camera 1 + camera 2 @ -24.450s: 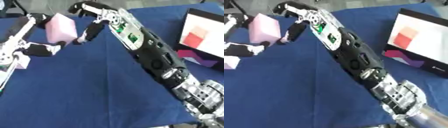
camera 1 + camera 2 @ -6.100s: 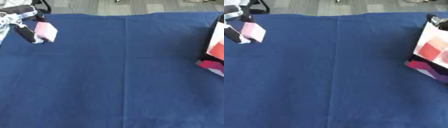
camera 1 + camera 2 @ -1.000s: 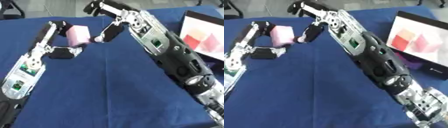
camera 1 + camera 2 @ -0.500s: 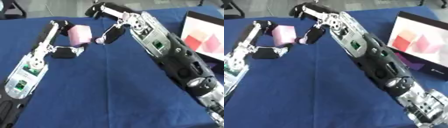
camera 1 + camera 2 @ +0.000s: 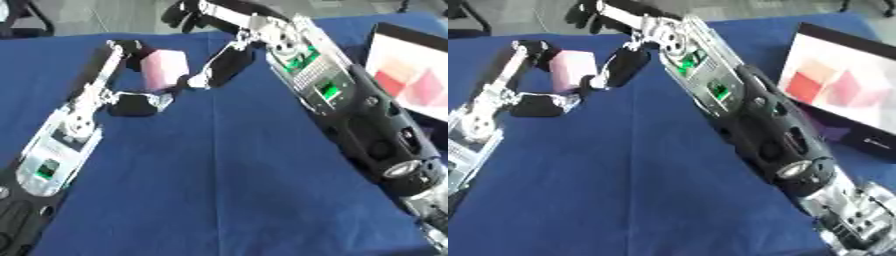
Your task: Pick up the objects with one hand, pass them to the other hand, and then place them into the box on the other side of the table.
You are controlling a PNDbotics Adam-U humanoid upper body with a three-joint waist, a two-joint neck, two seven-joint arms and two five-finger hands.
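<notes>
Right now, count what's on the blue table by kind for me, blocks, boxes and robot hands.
Pink block: 1
Box: 1, at the table's right edge
Robot hands: 2, left hand and right hand, both at the block
Total: 4

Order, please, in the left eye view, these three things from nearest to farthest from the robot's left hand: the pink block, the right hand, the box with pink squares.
1. pink block: in the left hand itself.
2. right hand: touching the block's right side.
3. box: far off at the right edge.
</notes>
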